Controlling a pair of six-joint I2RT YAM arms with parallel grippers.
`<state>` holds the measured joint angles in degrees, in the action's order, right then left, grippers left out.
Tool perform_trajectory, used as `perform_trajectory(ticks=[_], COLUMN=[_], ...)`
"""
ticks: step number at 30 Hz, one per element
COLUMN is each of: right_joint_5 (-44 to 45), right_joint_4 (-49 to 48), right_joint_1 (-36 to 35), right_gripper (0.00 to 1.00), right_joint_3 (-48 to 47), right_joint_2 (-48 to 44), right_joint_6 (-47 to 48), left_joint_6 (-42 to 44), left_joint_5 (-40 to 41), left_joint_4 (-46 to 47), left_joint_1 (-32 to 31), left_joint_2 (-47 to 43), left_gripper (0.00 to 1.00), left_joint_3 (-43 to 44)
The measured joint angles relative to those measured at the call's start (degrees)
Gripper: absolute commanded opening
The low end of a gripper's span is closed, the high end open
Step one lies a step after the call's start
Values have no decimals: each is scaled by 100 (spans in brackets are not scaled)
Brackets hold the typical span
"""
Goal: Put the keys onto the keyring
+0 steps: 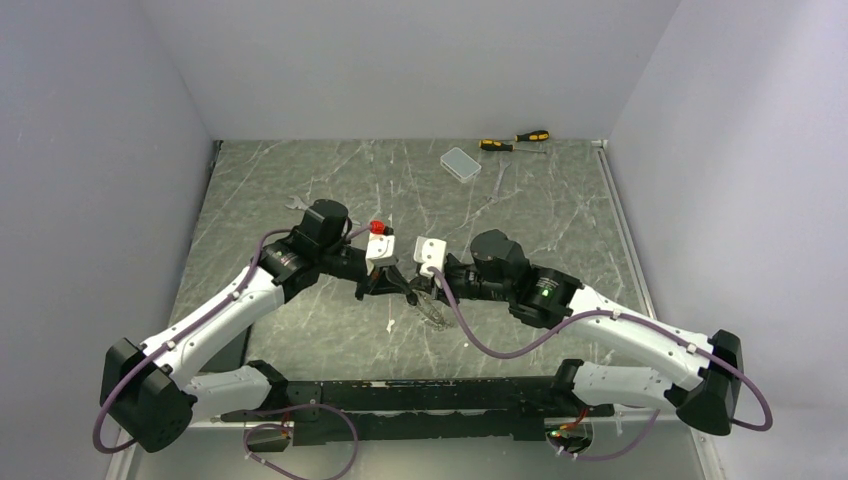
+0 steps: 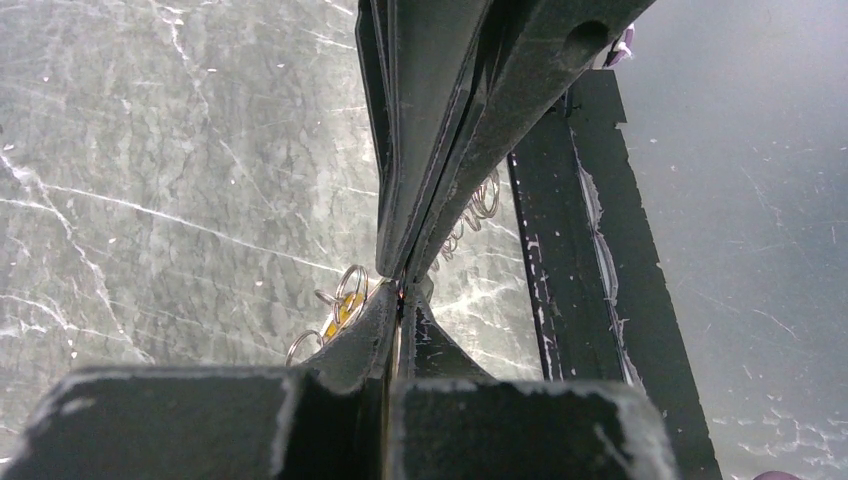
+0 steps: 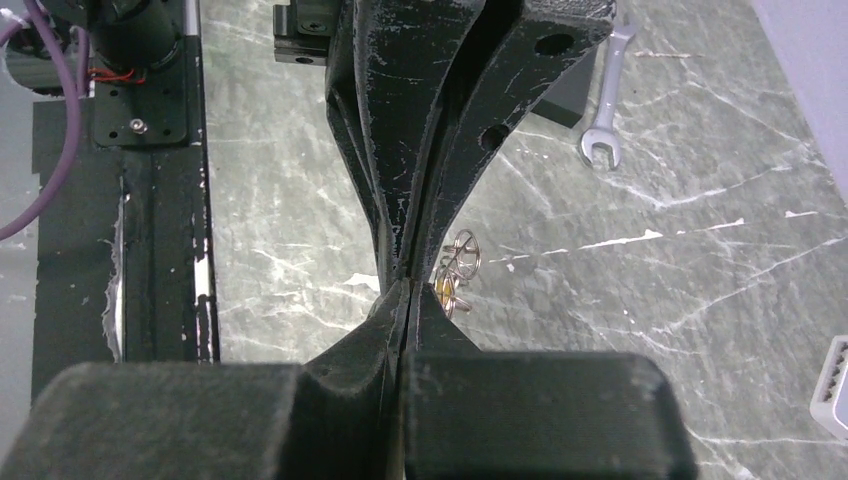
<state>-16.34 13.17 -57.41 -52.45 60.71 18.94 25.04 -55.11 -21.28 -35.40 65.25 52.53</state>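
My left gripper and right gripper meet tip to tip high over the middle of the table, both shut. In the left wrist view my own tips touch the right gripper's fingers. A yellow-headed key with small split rings sits just left of them. The keyring, a toothed silvery loop, runs behind the right fingers toward that meeting point, and it shows faintly below the tips. The right wrist view has the same key beside my shut tips. Whether anything is pinched is hidden. The other keys are out of view.
A silver spanner lies behind the left arm. Two yellow-and-black screwdrivers and a clear plastic box sit at the back. The black base rail runs along the near edge.
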Motion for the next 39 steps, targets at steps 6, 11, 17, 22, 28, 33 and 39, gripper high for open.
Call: perform_trajectory(ticks=[6, 11, 17, 22, 28, 33, 39], right_joint_5=[101, 249, 439, 564, 726, 750, 732], right_joint_4=[-321, -645, -953, -1248, -1676, -1943, -2076], right_joint_1=[-7, -7, -7, -7, -7, -7, -7], right_gripper=[0, 0, 0, 0, 0, 0, 0], right_joint_3=[304, 645, 828, 1003, 1340, 1513, 1541], right_joint_2=[-280, -664, -1021, -1397, -1838, -1974, -1952], right_joint_6=[-59, -195, -326, -404, -531, -682, -765], left_joint_6=[11, 2, -431, -1307, -2251, -2487, -2529], left_joint_5=[22, 59, 184, 356, 289, 44, -236], left_joint_4=[94, 273, 920, 1836, 2894, 3458, 3731], left_joint_1=[-4, 0, 20, 90, 192, 212, 221], left_joint_2=[-74, -448, -839, -850, -852, -857, -866], left_gripper=[36, 50, 46, 64, 51, 42, 34], left_joint_3=[9, 2, -144, -439, -793, -828, -916])
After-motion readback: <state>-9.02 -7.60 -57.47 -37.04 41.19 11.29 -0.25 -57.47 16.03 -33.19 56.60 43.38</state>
